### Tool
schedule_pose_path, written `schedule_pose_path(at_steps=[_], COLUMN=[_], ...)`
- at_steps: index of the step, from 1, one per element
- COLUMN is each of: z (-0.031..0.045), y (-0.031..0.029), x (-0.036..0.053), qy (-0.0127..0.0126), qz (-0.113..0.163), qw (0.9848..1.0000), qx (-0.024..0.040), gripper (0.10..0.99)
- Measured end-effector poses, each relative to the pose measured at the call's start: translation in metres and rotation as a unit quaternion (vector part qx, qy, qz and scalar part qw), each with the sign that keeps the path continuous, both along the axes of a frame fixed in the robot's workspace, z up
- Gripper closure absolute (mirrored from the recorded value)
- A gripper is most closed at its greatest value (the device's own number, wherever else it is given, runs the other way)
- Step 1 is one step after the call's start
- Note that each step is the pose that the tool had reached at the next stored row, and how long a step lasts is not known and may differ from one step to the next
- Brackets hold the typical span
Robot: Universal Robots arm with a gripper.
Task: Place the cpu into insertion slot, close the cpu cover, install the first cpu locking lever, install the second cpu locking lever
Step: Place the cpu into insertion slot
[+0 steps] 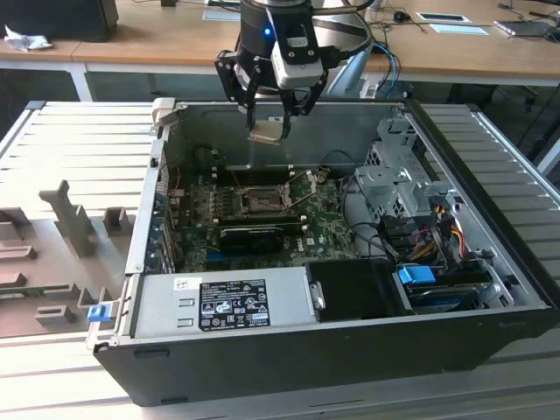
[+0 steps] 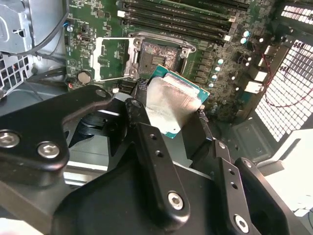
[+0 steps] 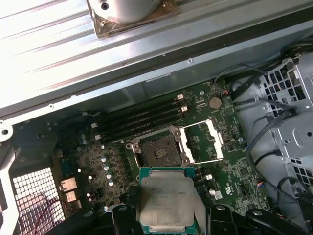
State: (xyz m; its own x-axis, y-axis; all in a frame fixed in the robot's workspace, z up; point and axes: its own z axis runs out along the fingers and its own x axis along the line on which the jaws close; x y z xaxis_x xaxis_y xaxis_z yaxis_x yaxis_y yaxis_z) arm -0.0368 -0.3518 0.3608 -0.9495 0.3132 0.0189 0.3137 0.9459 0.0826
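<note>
Gripping the cpu [image 3: 166, 200] firmly by its edges in the gripper [image 1: 268, 131], hanging above the motherboard [image 3: 230, 171], near the insertion slot [image 3: 159, 152] but well clear of it. Not seated yet, with a bare pin field below. Seeing the cpu cover [image 3: 205, 142] flipped open beside the slot. Judging by that: placing underway, closing and locking left to do.
</note>
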Motion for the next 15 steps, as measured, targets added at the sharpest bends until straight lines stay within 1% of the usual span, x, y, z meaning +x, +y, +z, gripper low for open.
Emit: schedule_pose_path(at_steps=[6,7,8,15], z=[-0.0004,-0.0005,-0.0005,-0.0004], y=[0.0,0.0,0.0,0.0], x=[0.0,0.0,0.0,0.0], qy=[0.0,0.0001,0.0001,0.0001], qz=[-0.005,-0.016,-0.021,-0.042], qw=[1.0,0.9999,0.9998,0.9991], qx=[-0.0014,-0.0015,-0.0015,-0.0016], gripper=[0.557,0.557,0.557,0.557])
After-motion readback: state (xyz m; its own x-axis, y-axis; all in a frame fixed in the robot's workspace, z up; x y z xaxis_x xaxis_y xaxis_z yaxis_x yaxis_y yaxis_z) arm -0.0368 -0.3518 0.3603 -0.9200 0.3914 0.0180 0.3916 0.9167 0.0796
